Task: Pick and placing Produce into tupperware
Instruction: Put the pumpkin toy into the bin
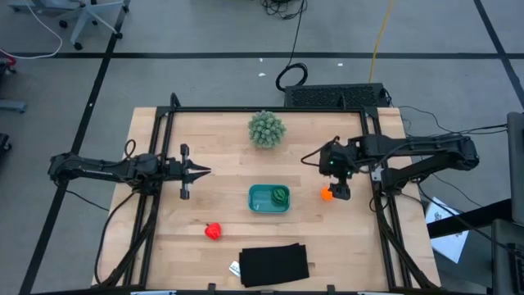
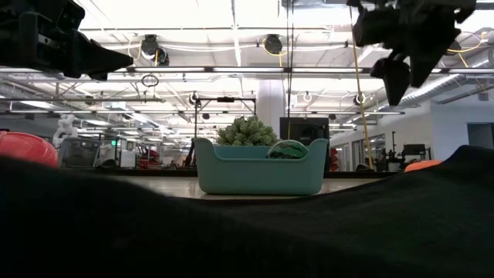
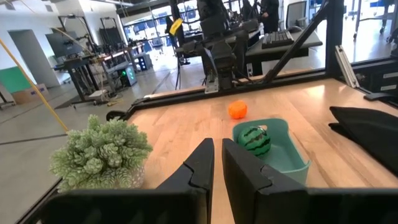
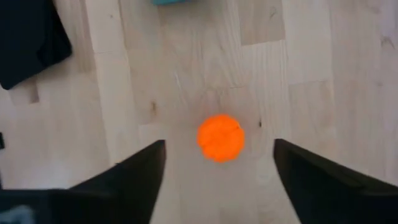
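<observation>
Hovering spread above the orange ball (image 4: pixel 220 137), right claw (image 4: pixel 217 168), bare wood around.

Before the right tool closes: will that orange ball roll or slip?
Likely to roll: the orange ball is round and lies free on bare wood table. Its dimpled skin may help grip. The right tool, open, straddles it from above, so an off-centre close could squirt it sideways.

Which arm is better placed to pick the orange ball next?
The right. Its open gripper hangs directly above the orange ball, beside the tupperware. The left gripper waits far across the table.
</observation>
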Tool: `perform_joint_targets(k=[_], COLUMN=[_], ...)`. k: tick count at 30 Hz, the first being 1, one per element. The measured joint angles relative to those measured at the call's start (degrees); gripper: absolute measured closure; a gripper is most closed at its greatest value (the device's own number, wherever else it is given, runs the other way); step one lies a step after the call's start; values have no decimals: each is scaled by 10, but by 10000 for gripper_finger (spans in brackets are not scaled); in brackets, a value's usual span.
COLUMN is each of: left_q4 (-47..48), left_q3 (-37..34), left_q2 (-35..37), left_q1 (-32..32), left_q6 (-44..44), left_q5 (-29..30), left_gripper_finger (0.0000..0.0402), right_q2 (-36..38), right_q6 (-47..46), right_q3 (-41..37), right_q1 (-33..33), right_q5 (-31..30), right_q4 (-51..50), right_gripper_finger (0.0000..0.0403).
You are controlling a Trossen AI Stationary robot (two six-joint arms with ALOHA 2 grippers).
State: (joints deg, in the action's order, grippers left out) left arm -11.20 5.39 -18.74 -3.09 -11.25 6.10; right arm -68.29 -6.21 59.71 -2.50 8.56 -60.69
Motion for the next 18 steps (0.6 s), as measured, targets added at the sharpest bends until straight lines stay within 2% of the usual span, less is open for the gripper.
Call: perform_joint_targets(k=[3,6,14,18], left_q4=[0,0,4,9], left_q3=[0,0,0,0], left_q2=[0,0,0,0], left_q1=[0,0,0,0], left_q6=[0,2,2,2], left_q5=[0,0,0,-1], left_gripper_finger=[364,364,364,364], right_q2=[0,0,0,0], right_q6=[4,15,18,9], right_q3=[-24,-54,-118,-142], right_q1=[0,0,0,0], right_q5=[-11,-13,-10,11], right_q4=[18,50,109,144], right_gripper_finger=[62,40,28,28])
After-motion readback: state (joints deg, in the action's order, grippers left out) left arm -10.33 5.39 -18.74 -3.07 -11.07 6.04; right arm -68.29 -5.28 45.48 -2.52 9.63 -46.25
